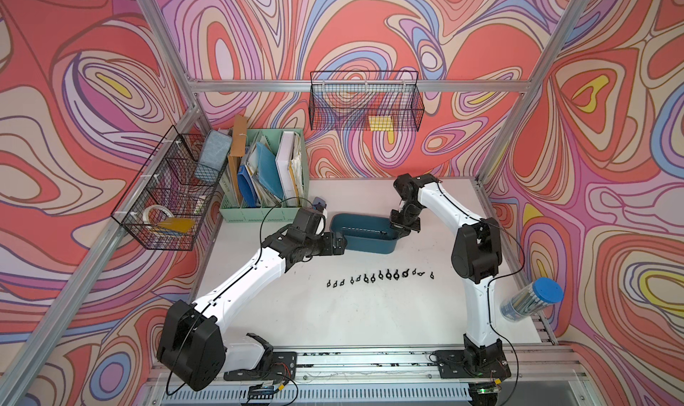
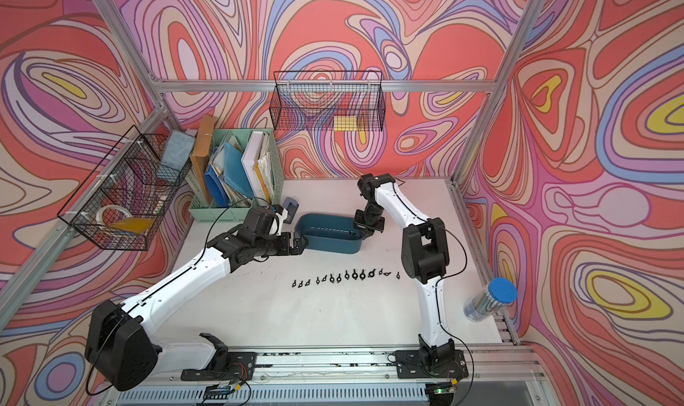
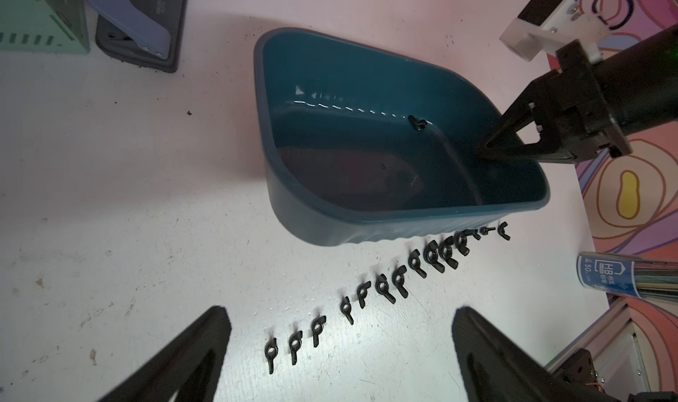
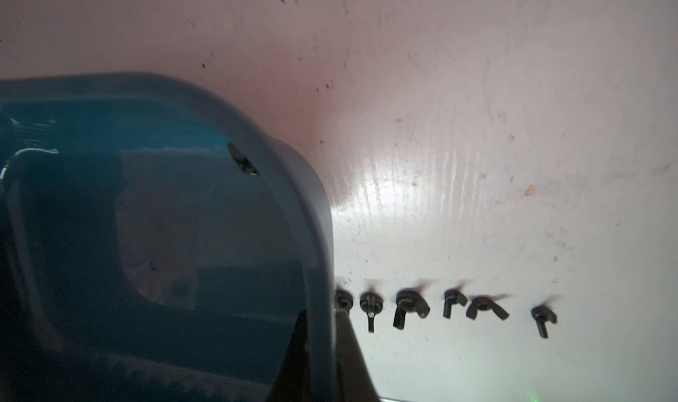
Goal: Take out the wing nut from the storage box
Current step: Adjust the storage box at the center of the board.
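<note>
Storage box (image 1: 370, 248) sits mid-table (image 1: 333, 322). Your right gripper (image 3: 488, 150) is clamped on the rim at its 3 o'clock end, one finger inside and one outside. Your left gripper (image 1: 339, 244) stands wide apart and empty at the 9 o'clock end. A row of removed nuts (image 1: 381, 275) lies at the box's 6 o'clock. One wing nut (image 3: 417, 123) lies inside, against the 12 o'clock wall. Step in hand: bracing the box. Next, likely: take the left fingers over the rim, low, and close on the wings.

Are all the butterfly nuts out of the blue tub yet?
Nearly. Done: a row of wing nuts lies on the table. In hand: the right gripper grips the rim of the storage box; the left gripper is open. Left: one wing nut inside the box.
</note>
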Available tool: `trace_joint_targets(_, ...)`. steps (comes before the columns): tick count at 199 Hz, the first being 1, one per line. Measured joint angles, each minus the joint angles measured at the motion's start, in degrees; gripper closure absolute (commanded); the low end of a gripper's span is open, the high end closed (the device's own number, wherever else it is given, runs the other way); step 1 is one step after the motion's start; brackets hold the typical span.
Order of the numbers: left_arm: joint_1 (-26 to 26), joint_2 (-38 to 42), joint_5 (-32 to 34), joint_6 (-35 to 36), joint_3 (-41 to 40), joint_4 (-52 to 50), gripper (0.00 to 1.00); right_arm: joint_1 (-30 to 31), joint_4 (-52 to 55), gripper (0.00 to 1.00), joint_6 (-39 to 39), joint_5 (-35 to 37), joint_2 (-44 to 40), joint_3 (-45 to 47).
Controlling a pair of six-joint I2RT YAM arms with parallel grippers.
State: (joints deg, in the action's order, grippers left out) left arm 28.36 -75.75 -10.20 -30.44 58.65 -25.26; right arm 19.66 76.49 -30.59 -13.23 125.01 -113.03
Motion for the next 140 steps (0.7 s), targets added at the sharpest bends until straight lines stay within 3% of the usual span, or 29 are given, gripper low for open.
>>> trace_joint_targets(77,-0.3,-3.0,0.2,-0.5,6.1,-2.8,0.01,7.0,-25.2,1.00,-4.8,12.6,-3.8,15.0)
trace_joint_targets(122,-0.3,-7.3,-0.6,-1.1,9.7,-4.0,0.07,8.3,-36.3,1.00,-5.8,17.0,-4.7,20.6)
trace_joint_targets(140,-0.3,-8.5,-1.2,-1.2,10.2,-4.0,0.12,8.2,-38.6,0.90,-5.7,17.1,-5.2,22.1)
